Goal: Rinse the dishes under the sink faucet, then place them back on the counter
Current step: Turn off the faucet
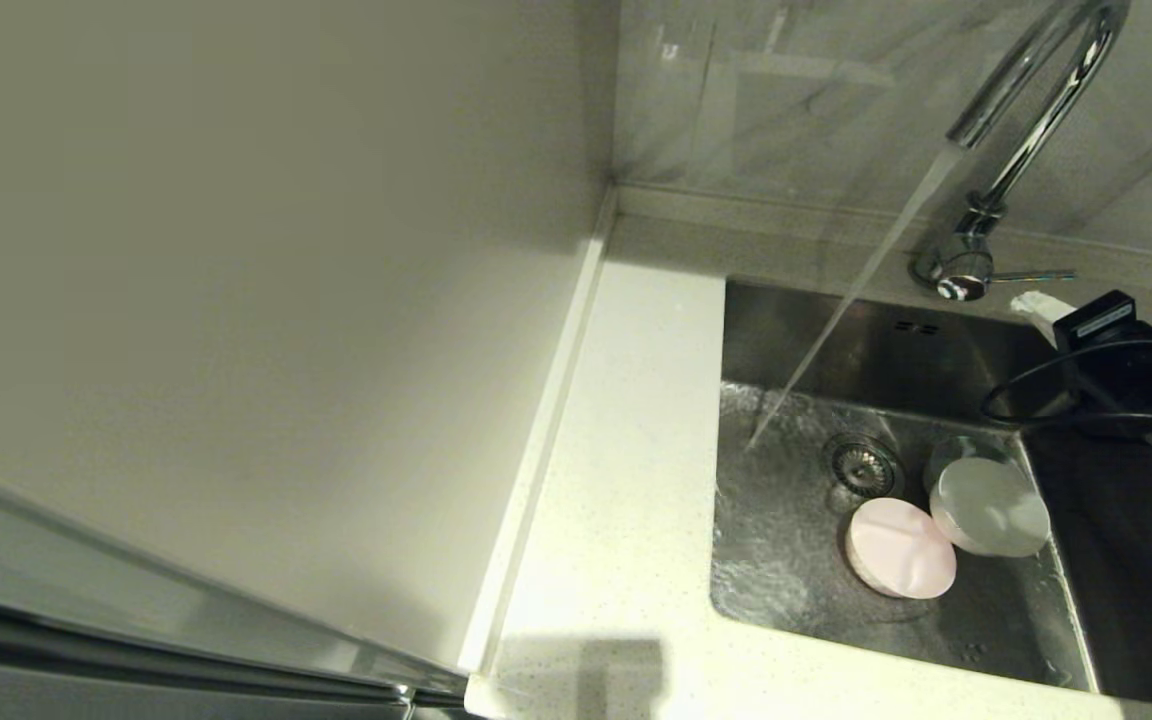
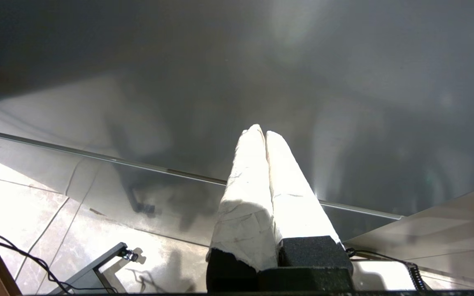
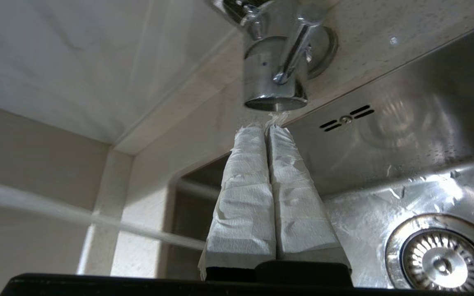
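The chrome faucet point(image 1: 1036, 90) is running, and a stream of water point(image 1: 836, 320) slants into the steel sink point(image 1: 816, 345). Two bowls lie upside down on the sink floor right of the drain point(image 1: 864, 465): a pale pink bowl point(image 1: 901, 548) and a whitish bowl point(image 1: 994, 505), with the edge of another bowl point(image 1: 948, 452) just behind it. My right gripper point(image 1: 1034, 303) point(image 3: 266, 127) is shut and empty, its white-wrapped tips just below the faucet's base point(image 3: 276, 78) and side lever point(image 1: 1036, 275). My left gripper point(image 2: 261, 132) is shut and empty, out of the head view.
The speckled counter point(image 1: 626, 450) runs along the sink's left side against a cream wall panel point(image 1: 266, 300). Overflow slots point(image 3: 346, 119) sit in the sink's back wall. The left wrist view faces a dark glossy panel point(image 2: 344, 82) above floor tiles point(image 2: 23, 205).
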{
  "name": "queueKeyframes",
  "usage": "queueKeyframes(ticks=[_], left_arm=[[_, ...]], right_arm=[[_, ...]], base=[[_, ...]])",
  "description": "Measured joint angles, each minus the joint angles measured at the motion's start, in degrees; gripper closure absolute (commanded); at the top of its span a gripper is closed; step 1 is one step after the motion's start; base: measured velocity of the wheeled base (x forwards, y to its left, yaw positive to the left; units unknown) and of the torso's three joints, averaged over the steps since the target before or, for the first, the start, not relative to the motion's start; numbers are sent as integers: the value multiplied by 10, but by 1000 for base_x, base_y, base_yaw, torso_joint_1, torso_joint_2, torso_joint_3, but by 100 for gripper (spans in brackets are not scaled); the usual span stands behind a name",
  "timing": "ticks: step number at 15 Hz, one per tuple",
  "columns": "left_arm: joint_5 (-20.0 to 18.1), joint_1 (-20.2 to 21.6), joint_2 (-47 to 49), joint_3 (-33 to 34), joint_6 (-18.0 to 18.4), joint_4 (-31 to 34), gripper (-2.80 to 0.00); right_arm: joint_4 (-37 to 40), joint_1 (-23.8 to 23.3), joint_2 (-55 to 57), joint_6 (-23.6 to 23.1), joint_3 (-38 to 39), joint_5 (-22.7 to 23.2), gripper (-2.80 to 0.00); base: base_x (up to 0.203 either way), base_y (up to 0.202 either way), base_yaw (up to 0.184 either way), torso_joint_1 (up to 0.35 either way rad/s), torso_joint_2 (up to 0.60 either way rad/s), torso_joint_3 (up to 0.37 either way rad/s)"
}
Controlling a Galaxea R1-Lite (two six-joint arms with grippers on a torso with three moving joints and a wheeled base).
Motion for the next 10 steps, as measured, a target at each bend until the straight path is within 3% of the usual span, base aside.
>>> queueKeyframes(ticks=[10], left_arm=[[0,0,0,0,0,0,0]], right_arm=[[2,-1,72,1,-95,1,0]], base=[[0,0,0,0,0,0]])
